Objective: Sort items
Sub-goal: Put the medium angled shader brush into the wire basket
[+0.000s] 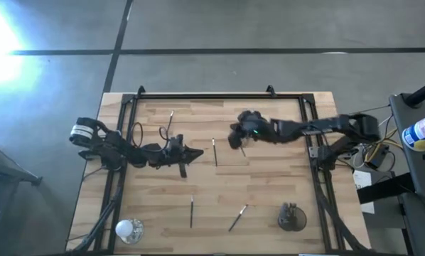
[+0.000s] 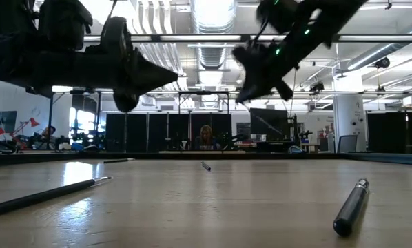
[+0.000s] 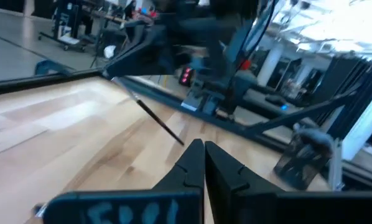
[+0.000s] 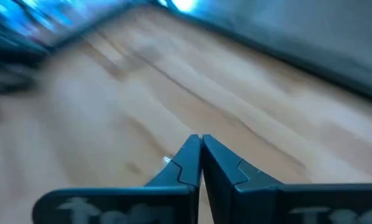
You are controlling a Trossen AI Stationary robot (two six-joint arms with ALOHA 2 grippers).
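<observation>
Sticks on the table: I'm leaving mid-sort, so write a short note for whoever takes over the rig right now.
Left gripper: shut, empty, above the table's left half.
Right gripper: shut, above the centre. A short stick shows at its tip; I cannot tell whether it is held.
Loose: centre stick between the grippers, edge stick opposite the cups, left stick and right stick between the silver cup and the dark cup.
Done: unclear.
Left: at least those four sticks.

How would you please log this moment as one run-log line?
left gripper: shut, empty, raised mid-table | right gripper: shut, on a stick unclear | loose sticks on table | dark cup near edge
</observation>
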